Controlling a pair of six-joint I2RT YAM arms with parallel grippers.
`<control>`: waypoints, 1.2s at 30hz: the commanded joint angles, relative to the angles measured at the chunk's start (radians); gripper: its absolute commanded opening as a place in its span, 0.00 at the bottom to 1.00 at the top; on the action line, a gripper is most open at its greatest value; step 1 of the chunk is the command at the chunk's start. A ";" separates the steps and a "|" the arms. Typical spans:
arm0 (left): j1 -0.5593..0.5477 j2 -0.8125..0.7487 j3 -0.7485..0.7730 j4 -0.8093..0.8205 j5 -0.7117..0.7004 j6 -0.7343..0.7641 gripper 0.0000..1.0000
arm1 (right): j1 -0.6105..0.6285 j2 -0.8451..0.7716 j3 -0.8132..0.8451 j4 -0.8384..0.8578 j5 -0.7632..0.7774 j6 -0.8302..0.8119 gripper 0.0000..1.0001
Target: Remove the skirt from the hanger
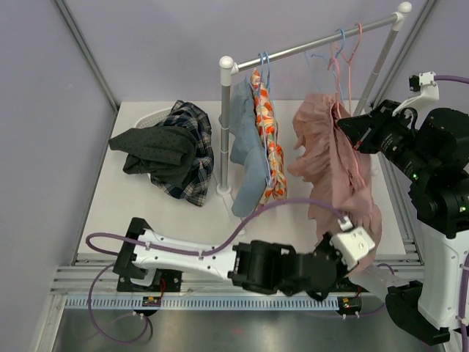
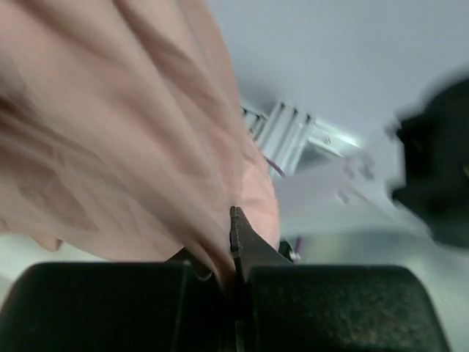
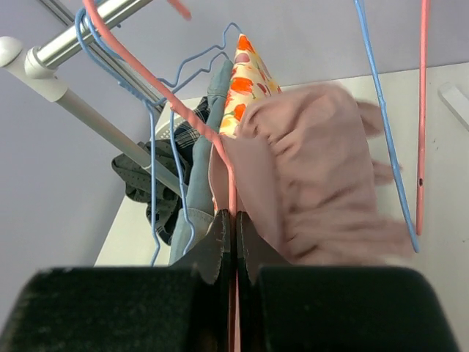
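Pink skirt (image 1: pixel 333 158) is hanging on pink hanger (image 3: pixel 232 187) below the rail (image 1: pixel 293 48), its blurred hem half hiding the left tool (image 2: pixel 234 220) pinching it, while right tool (image 3: pixel 234 220) is clamping the hanger wire.

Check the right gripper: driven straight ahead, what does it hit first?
Most likely the pink skirt, bunched just past the right gripper on the pink hanger it is shut on. The rail lies farther; depth unclear.

right gripper (image 3: pixel 234 222) jaws closed on pink hanger (image 3: pixel 232 192) | pink skirt (image 3: pixel 315 176) apparently draped over it
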 commanded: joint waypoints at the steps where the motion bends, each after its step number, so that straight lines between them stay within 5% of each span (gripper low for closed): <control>1: -0.182 -0.002 -0.055 -0.057 -0.064 -0.059 0.00 | 0.004 0.052 0.105 0.136 0.081 -0.038 0.00; 11: -0.353 0.291 0.263 -0.570 -0.218 -0.201 0.00 | 0.004 0.111 0.158 0.153 0.146 -0.025 0.00; 19: -0.267 0.210 0.099 -0.426 -0.204 -0.208 0.00 | 0.004 0.051 0.165 0.032 0.034 -0.021 0.00; 21: -0.265 0.179 0.038 -0.444 -0.209 -0.253 0.00 | 0.004 0.045 0.155 -0.031 -0.144 -0.043 0.12; 24: -0.267 0.115 -0.153 -0.447 -0.203 -0.374 0.00 | 0.004 0.030 0.019 -0.171 -0.305 -0.069 0.54; 27: -0.247 0.073 -0.327 -0.467 -0.193 -0.503 0.00 | 0.004 -0.113 -0.356 -0.081 -0.293 -0.014 0.73; 36: -0.094 0.090 -0.613 -0.499 0.090 -0.766 0.00 | 0.004 -0.259 -0.626 -0.184 -0.229 0.037 0.79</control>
